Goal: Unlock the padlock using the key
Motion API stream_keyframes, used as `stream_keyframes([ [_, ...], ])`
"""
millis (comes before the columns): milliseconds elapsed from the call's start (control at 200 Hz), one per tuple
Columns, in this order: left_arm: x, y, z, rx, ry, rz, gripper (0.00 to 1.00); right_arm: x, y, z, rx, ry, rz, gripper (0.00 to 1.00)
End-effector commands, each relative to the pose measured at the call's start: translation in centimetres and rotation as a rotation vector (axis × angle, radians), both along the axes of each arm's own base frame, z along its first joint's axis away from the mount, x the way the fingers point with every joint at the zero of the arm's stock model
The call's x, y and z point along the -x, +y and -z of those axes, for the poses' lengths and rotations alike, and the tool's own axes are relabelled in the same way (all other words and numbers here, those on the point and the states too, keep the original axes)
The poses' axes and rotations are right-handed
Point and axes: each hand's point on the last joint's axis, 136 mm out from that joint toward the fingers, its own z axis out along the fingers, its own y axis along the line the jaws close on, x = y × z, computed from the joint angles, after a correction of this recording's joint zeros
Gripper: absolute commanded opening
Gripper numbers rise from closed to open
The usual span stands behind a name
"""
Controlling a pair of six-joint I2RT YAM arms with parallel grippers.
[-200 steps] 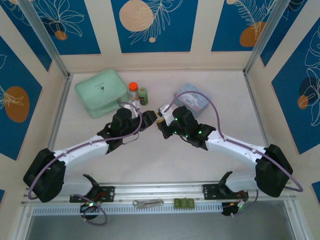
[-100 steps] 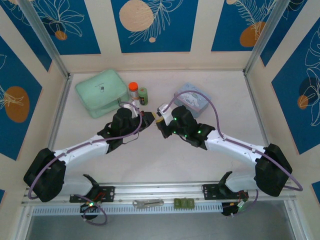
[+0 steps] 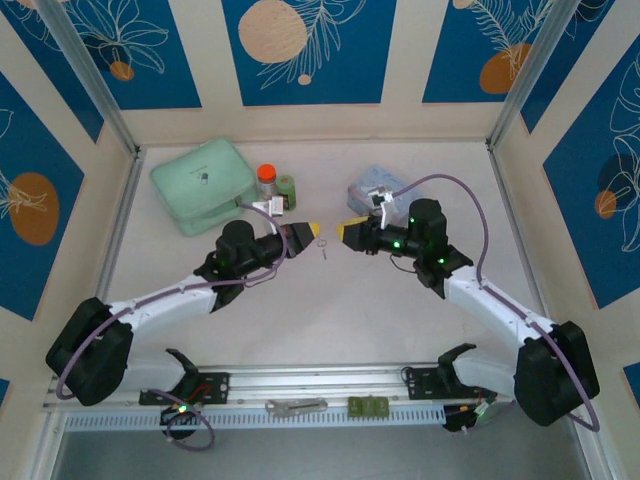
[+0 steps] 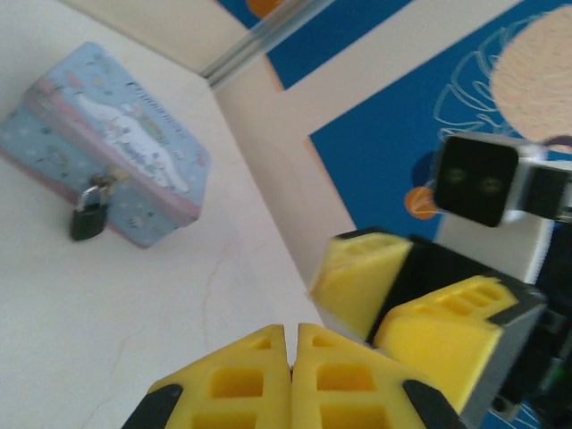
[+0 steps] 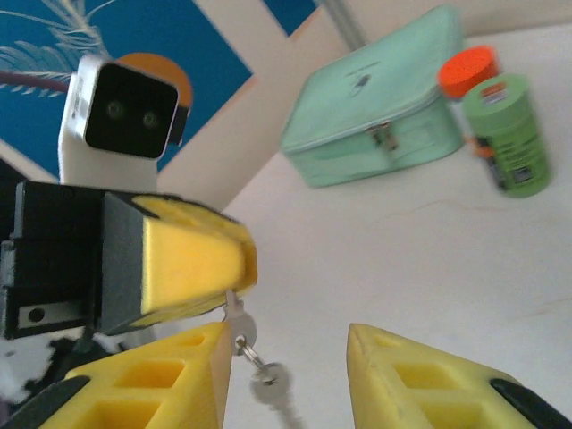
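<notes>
L jaws pinch key point(image 5: 236, 317) aloft, R jaws spread just beside it, prob. so R can take it to padlock point(image 4: 87, 214) on tin point(image 4: 116, 170).

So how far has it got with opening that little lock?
Done: the key is off the table, pinched in the left fingers. In hand: it dangles in mid-air, the right fingers open beside it. To do: the padlock hangs on the light-blue tin, untouched, so all the unlocking.
</notes>
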Motion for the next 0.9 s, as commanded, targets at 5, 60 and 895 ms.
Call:
stream_keyframes([
  [5, 1.7, -0.1, -4.3, 0.09, -0.192, 0.087, 0.0, 2.0, 1.3, -1.9, -0.133, 0.049, -0.164, 0.39],
  [60, 2.1, -0.3, -4.8, 0.109, -0.215, 0.109, 0.0, 2.0, 1.5, -1.8, -0.146, 0.065, -0.187, 0.39],
  [895, 2.6, -0.7, -5.3, 0.169, -0.261, 0.151, 0.0, 4.4, 3.5, -1.7, -0.223, 0.132, -0.446, 0.41],
])
